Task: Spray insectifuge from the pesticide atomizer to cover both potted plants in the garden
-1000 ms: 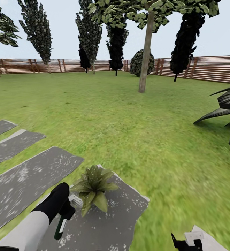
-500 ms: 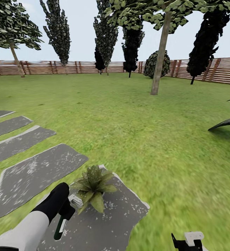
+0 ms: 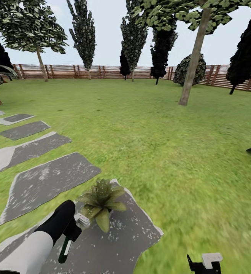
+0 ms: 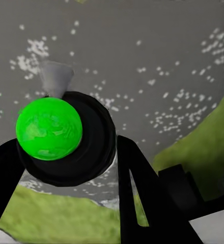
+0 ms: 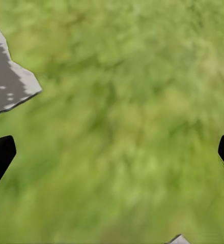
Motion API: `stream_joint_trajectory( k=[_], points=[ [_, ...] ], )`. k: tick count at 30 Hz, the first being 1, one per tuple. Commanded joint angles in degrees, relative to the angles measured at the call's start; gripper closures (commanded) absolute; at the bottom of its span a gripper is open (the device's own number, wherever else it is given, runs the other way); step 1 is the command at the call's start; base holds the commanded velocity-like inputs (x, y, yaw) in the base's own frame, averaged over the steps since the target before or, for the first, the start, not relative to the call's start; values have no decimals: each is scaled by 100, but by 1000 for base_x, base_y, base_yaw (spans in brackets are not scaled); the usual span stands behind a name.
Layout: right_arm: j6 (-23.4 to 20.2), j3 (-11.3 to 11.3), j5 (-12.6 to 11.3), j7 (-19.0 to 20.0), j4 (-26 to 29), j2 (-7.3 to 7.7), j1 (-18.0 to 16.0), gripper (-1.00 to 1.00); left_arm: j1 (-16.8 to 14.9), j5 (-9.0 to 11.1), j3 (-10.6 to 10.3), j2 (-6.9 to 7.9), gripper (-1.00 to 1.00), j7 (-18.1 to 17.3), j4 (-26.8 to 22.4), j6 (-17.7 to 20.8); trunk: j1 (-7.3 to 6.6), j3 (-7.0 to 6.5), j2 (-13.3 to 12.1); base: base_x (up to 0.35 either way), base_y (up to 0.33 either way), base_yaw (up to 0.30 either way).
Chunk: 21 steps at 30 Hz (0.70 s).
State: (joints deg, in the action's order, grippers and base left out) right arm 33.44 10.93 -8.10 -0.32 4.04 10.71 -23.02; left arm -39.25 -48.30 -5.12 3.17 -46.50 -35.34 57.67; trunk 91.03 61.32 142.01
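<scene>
- The left gripper [image 3: 70,232] is clamped on the pesticide atomizer [image 3: 66,245]. The dark green bottle hangs down below the fingers and its grey nozzle head [image 3: 82,220] is on top.
- In the left wrist view the bottle is seen end-on, a dark round body with a bright green top [image 4: 49,128], between the two black fingers [image 4: 142,195].
- The right gripper [image 3: 207,264] is low at the right side over the grass. Its fingertips are well apart in the right wrist view and hold nothing.
- One potted plant [image 3: 100,201] stands on a grey stepping stone [image 3: 114,239], just beside the nozzle, ahead and a little to the right of the left gripper. The nozzle seems to point toward the leaves, so I judge the left arm is the one to spray.
- More stepping stones [image 3: 45,179] go away to the left across the lawn [image 3: 159,144].
- Far behind stand a leaning tree trunk [image 3: 192,68] and the wooden fence [image 3: 83,71].
</scene>
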Motion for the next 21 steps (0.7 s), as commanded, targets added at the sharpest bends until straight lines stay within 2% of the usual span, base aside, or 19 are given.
stream_joint_trajectory(
  k=[1, 8, 15, 16, 17, 18, 21],
  points=[
    [13, 50, -57, -3, 0, 1, -1, -100, -4, -53, -25, 6, 100, -61, -8, 16, -1, 5, 2, 0, -273, 183],
    [13, 40, -61, -6, -8, 81, -1, -100, -4, -54, -26, -6, 100, -61, -33, 16, -1, 5, 2, 128, -229, 33],
    [5, 46, -53, 100, -5, 87, -1, -100, 9, -84, -17, 97, 100, -61, 0, -6, -1, 5, 2, 88, -17, 0],
    [5, 45, -57, 309, -6, 90, -1, -100, 16, -88, -16, 101, 100, -61, 1, -4, -1, 5, 2, 4, -1, 0],
    [5, 40, -65, 689, -7, 96, -1, -100, 19, -90, -16, 103, 100, -61, 1, -3, -1, 5, 2, 2, 0, 0],
    [5, 29, -80, 1281, -7, 158, -1, -100, 25, -91, -15, 104, 100, -61, 6, -2, -1, 5, 2, 0, 0, 0],
    [5, 9, -94, 1555, 2, 230, -1, -100, 160, -92, -15, 105, 100, -57, 3, -7, -1, 5, 2, 0, 0, 20]
  ],
)
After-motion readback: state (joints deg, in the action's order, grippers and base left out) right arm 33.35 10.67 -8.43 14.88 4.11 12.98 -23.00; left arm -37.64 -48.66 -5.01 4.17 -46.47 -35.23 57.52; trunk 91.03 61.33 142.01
